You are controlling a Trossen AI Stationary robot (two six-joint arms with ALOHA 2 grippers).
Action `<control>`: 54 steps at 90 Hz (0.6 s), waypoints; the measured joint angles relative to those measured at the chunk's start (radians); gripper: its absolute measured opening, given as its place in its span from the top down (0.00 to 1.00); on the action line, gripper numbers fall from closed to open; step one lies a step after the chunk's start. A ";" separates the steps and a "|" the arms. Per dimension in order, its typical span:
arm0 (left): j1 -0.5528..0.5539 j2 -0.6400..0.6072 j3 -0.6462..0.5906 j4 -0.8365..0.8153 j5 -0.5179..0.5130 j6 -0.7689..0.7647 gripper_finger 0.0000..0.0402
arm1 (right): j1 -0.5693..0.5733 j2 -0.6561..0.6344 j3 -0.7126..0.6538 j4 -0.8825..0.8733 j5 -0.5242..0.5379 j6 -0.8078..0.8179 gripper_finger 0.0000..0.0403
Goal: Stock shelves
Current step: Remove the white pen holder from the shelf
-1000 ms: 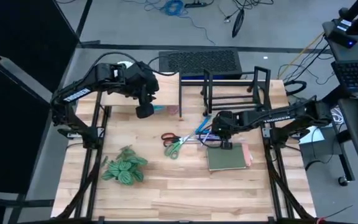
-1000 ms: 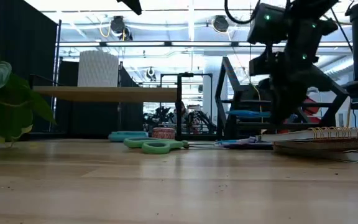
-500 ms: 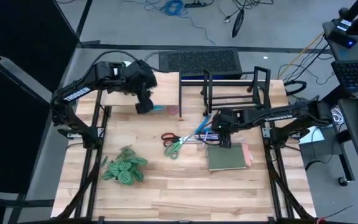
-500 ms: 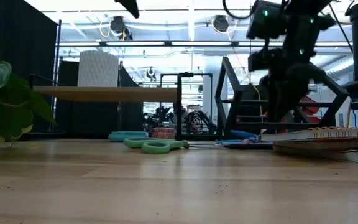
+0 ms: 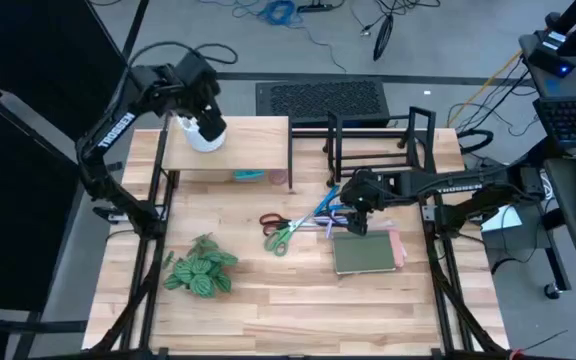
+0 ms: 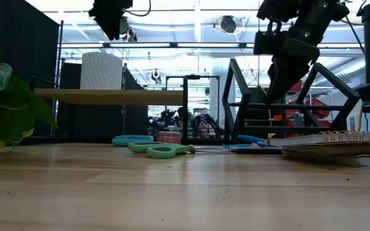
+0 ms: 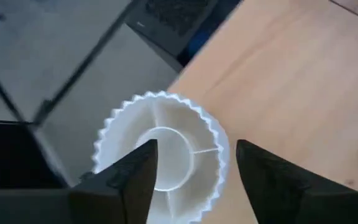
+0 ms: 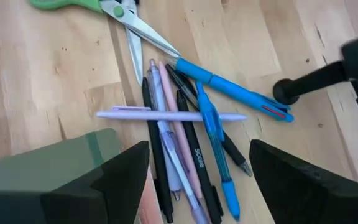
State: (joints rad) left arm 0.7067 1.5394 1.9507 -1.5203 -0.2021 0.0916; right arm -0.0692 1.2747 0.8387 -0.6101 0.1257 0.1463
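The shelves stand at the table's far side: a pale-wood riser [image 5: 253,140] on the left and a black wire rack [image 5: 378,135] on the right. A white ribbed cup [image 7: 160,155] with inner dividers stands on the riser's top near its left end. My left gripper [image 7: 194,171] hangs open above the cup, clear of it. A heap of pens [image 8: 185,143] lies on the table in front of the rack. My right gripper [image 8: 197,180] hovers open over the pens, with a gap between its fingers and them in the low view.
Green-handled scissors [image 5: 283,232] lie left of the pens, and a green notebook [image 5: 366,252] on a pink one lies near them on the right. A potted plant [image 5: 200,270] stands near left. A teal object [image 5: 249,176] and a small roll [image 5: 278,178] sit under the riser.
My left gripper has risen from the riser's front edge and swung toward the far left, ending over the white cup. My right gripper has lifted off the pens and the notebook's edge. The cup has stayed in place, but a blue pen that was up at my right gripper now lies on the heap.
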 joint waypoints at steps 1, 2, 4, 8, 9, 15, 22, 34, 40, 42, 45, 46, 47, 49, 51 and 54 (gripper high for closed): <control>0.004 0.000 -0.005 0.000 0.006 0.001 0.48 | 0.000 0.000 0.000 0.003 0.000 0.000 0.35; 0.009 0.000 -0.011 -0.001 0.012 0.001 0.48 | 0.001 0.000 0.000 0.006 0.000 0.000 0.35; 0.017 0.000 -0.023 -0.003 0.020 0.000 0.48 | 0.001 0.000 0.000 0.013 0.000 0.000 0.35; 0.034 0.002 -0.051 -0.007 0.032 0.001 0.48 | 0.001 0.000 0.000 0.018 0.000 0.000 0.35; 0.037 0.002 -0.059 -0.008 0.035 0.001 0.48 | 0.000 0.000 0.000 0.018 0.000 0.000 0.35; 0.053 0.002 -0.106 -0.010 0.057 0.004 0.48 | 0.000 0.000 0.000 0.016 0.000 0.000 0.35; 0.060 0.002 -0.155 -0.012 0.075 0.024 0.48 | 0.000 0.000 0.000 0.017 0.001 0.000 0.35; 0.059 0.002 -0.220 0.010 0.078 0.031 0.48 | 0.000 0.000 0.000 0.017 0.001 0.003 0.35; 0.060 -0.001 -0.254 0.025 0.077 0.031 0.48 | 0.000 0.000 0.000 0.017 0.001 0.002 0.35; 0.061 0.000 -0.263 0.026 0.073 0.037 0.49 | 0.000 0.000 0.000 0.017 0.001 0.002 0.35; 0.061 0.002 -0.274 0.027 0.069 0.050 0.51 | 0.000 0.000 0.000 0.018 0.002 0.002 0.35; 0.061 0.002 -0.278 0.027 0.069 0.052 0.51 | 0.000 0.000 0.000 0.019 0.002 0.002 0.35; 0.061 0.002 -0.281 0.027 0.069 0.057 0.52 | 0.000 0.000 0.000 0.019 0.002 0.002 0.35; 0.060 0.002 -0.286 0.025 0.070 0.062 0.55 | 0.000 0.000 0.000 0.020 0.002 0.001 0.35; 0.059 0.002 -0.290 0.024 0.071 0.068 0.57 | 0.000 0.000 0.000 0.022 0.003 0.001 0.35; 0.058 0.001 -0.293 0.021 0.075 0.072 0.62 | 0.000 0.000 0.000 0.024 0.003 0.000 0.35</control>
State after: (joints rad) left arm 0.7643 1.5406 1.6581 -1.4995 -0.1272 0.1640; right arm -0.0692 1.2743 0.8383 -0.5858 0.1283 0.1467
